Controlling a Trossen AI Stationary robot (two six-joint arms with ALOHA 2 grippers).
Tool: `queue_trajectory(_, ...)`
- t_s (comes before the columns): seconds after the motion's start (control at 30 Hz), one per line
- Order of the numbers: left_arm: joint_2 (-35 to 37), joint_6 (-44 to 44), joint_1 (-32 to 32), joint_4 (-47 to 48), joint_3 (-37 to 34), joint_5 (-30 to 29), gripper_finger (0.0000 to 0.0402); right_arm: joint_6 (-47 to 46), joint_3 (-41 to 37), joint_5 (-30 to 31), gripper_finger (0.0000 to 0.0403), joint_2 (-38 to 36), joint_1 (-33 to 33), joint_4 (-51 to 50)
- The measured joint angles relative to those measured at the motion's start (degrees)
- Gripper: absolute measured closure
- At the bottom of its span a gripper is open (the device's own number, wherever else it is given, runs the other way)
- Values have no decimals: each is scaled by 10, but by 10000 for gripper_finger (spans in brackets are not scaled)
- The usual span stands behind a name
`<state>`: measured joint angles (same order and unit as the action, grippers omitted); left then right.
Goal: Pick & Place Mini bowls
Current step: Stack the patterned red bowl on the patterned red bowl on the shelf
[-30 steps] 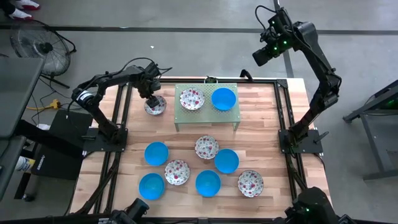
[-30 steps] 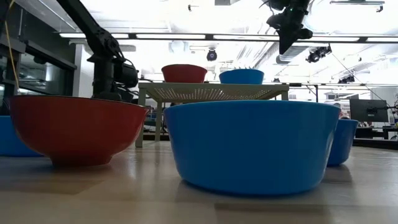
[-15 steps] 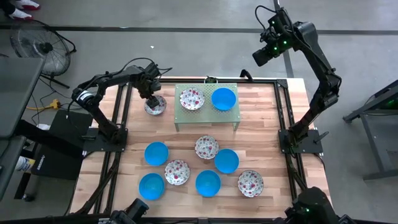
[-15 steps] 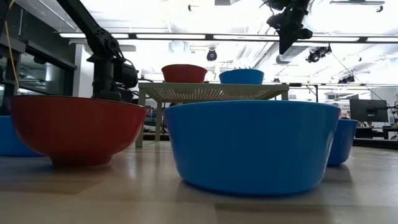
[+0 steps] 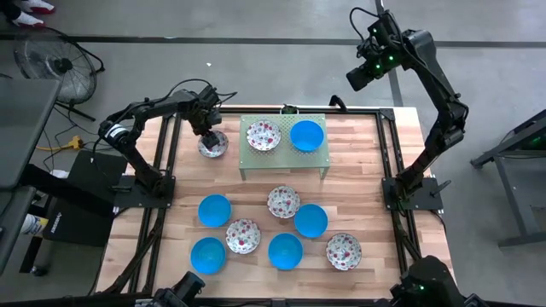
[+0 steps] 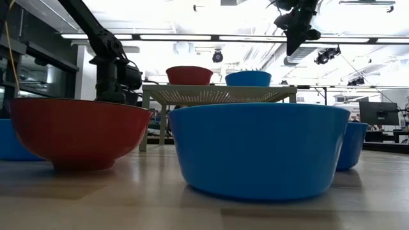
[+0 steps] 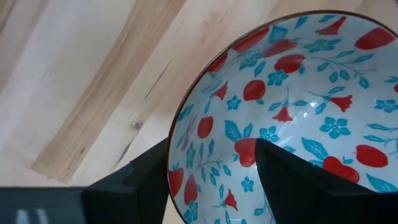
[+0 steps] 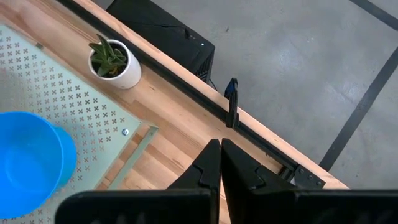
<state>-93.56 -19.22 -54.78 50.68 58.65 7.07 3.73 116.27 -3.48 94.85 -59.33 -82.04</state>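
A white floral mini bowl [image 5: 213, 145] sits on the wood at the far left, next to the green perforated stand [image 5: 283, 157]. My left gripper [image 7: 211, 163] points down over it, open. One finger is outside the bowl's rim [image 7: 173, 146] and the other is over its inside. On the stand are a floral bowl [image 5: 263, 135] and a blue bowl [image 5: 306, 135]. Several more blue and floral bowls [image 5: 283, 202] sit on the near half of the table. My right gripper [image 8: 221, 155] hangs shut, high above the far right corner. My left gripper comes at the floral bowl from above with its fingers straddling the rim [image 7: 173, 146], one outside and one inside. I cannot tell whether either finger touches it. The bowl rests upright on the table.
A small potted plant [image 8: 114, 62] stands at the far edge behind the stand. Black frame rails [image 5: 166, 162] run along the table's left and right sides. Bare wood [image 5: 358, 162] lies right of the stand.
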Motion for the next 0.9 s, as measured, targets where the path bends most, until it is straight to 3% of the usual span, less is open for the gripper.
queue_trajectory(0.27,-19,0,0,-5,-5,0,240,6,0,0,402,0,0,0)
queue_trajectory(0.73,-29,0,0,1,-8,1,244,12,0,0,402,0,0,0)
queue_trajectory(0.9,-30,2,0,16,16,3,269,17,0,0,402,0,0,0)
